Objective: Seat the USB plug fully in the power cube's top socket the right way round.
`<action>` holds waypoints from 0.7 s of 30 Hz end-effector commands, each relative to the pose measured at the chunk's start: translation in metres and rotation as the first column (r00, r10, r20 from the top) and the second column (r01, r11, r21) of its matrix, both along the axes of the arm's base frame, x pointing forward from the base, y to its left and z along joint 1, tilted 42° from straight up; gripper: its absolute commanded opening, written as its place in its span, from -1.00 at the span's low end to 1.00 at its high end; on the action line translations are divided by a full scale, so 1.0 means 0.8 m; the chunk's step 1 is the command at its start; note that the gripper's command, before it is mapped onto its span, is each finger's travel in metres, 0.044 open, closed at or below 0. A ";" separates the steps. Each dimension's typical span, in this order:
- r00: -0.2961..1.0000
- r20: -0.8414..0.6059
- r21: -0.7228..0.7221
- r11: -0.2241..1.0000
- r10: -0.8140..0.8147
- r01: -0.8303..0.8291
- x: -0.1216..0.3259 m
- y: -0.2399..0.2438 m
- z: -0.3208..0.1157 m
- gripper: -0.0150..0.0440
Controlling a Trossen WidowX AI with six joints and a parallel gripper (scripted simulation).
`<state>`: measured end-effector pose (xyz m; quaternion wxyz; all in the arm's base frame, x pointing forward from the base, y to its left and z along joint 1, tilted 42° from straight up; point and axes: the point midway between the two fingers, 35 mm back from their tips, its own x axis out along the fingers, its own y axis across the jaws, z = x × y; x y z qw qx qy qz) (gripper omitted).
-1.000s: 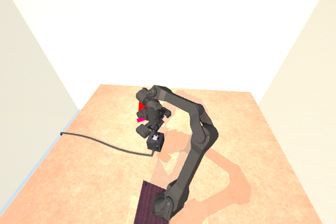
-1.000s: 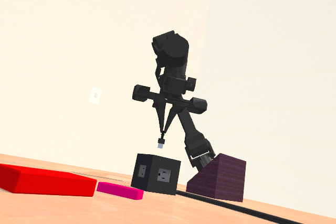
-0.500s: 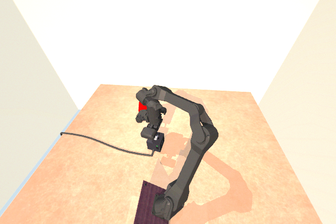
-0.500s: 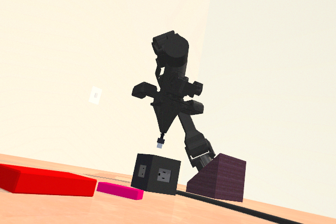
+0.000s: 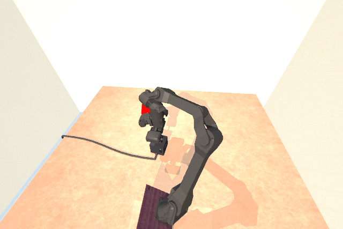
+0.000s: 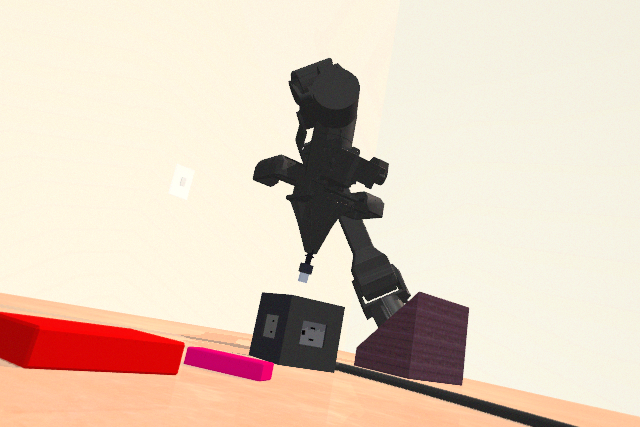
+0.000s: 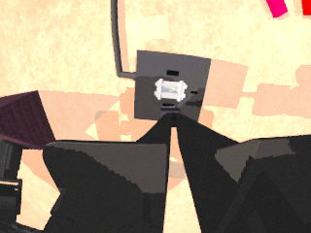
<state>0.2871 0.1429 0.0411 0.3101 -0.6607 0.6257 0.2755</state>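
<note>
The USB plug (image 6: 305,273) (image 7: 170,110) — dark body, pale metal tip — hangs tilted slightly.

No legible text, labels, brands, numbers or signs anywhere in the three views; any markings on the surfaces are too small to read.

Your tabletop (image 5: 96,187) (image 6: 155,401) (image 7: 49,49), exterior view, left to right: slab (image 5: 144,109) (image 6: 103,350) (image 7: 307,7), bar (image 6: 227,362) (image 7: 277,7), cube (image 5: 155,148) (image 6: 297,347) (image 7: 146,97), wedge (image 5: 149,207) (image 6: 439,344) (image 7: 24,118). Your arm (image 5: 193,162) (image 6: 377,267) stands on wedge. Plug (image 6: 305,269) (image 7: 170,110) in your claw (image 5: 154,137) (image 6: 310,252) (image 7: 173,120), above cube, apart from it. In your top view, slab beyond cube, wedge nearer you; cable (image 5: 110,148) (image 6: 439,391) (image 7: 116,39) from cube to left tabletop edge.
</note>
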 end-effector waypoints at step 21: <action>1.000 0.011 0.015 1.000 -0.012 0.012 0.001 -0.001 -0.003 -0.49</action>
